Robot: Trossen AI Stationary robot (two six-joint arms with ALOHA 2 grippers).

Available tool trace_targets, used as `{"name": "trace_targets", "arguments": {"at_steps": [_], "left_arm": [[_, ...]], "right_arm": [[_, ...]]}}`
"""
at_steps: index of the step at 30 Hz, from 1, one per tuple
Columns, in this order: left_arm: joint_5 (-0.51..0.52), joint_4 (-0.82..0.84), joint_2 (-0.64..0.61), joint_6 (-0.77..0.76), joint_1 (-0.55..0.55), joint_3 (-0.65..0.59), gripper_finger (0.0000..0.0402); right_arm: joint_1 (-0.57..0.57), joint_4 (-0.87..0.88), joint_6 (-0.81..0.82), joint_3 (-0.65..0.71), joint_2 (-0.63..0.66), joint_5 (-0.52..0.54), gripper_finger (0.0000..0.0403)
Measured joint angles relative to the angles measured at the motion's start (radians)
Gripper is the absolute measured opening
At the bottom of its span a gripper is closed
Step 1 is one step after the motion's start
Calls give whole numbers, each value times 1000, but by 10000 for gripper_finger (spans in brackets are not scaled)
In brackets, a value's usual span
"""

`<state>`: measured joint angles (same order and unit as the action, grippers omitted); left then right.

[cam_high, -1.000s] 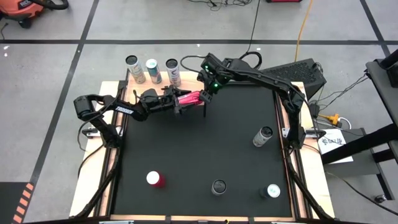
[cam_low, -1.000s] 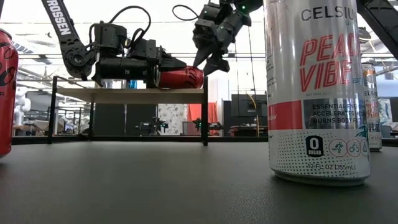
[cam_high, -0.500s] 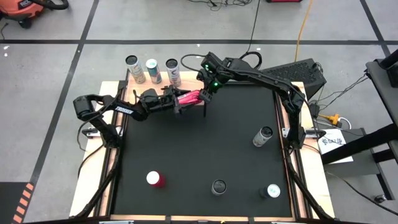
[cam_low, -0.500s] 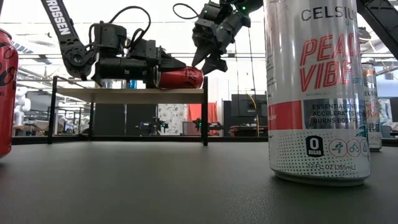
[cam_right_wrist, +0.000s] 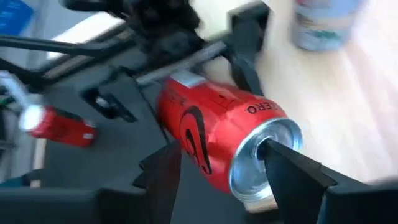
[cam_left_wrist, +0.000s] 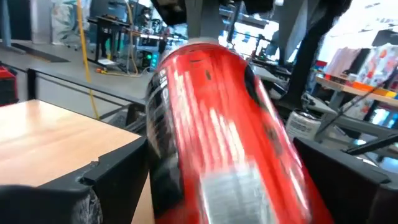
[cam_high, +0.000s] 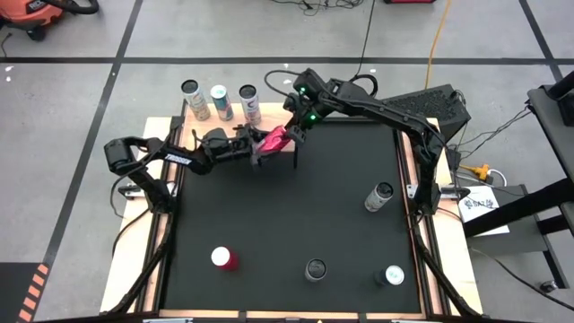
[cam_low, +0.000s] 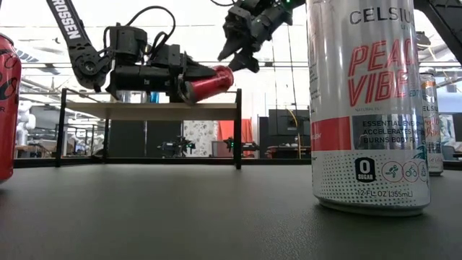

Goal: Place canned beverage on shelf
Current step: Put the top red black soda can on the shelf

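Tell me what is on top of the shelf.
Three upright cans stand in a row on the shelf. The left gripper holds a tilted red can above its end. Nothing else shows there.

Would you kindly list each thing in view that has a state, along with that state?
red can: held tilted above the shelf's right end
left gripper: shut on the red can
right gripper: open, by the can's raised end
shelf: three cans upright on it
Celsius can: upright on the table
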<state>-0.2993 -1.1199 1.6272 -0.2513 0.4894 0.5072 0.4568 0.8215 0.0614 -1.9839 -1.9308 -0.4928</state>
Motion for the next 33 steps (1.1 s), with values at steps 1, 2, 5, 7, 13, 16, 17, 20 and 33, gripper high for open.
{"name": "trace_targets", "arguments": {"at_steps": [1, 2, 5, 7, 13, 16, 17, 20, 33], "left_arm": [[-3, 0, 0, -1, -1, 1, 375], [-5, 0, 1, -2, -1, 2, 375], [-12, 10, 1, -1, -2, 8, 375], [-11, 13, 1, -5, -2, 15, 375], [-6, 16, 1, -5, -1, 24, 375], [7, 15, 1, -14, 0, 26, 375], [8, 14, 1, -15, 0, 26, 375], [13, 9, 1, -58, 6, 26, 375], [-14, 15, 2, -21, 9, 32, 375]], "right_arm": [[0, -21, 1, 0, 0, -24, 208], [-5, -39, 1, 0, 0, -46, 208], [-22, -52, 1, 0, 0, -55, 208], [-30, -62, 1, 0, -1, -53, 208], [-41, -56, 0, 0, -1, -36, 208], [-42, -56, 3, 0, -2, -47, 208], [-43, -61, 2, 0, -2, -46, 208], [-46, -80, 1, 1, -3, -45, 208], [-48, -103, -2, 1, -3, -63, 208]]}}
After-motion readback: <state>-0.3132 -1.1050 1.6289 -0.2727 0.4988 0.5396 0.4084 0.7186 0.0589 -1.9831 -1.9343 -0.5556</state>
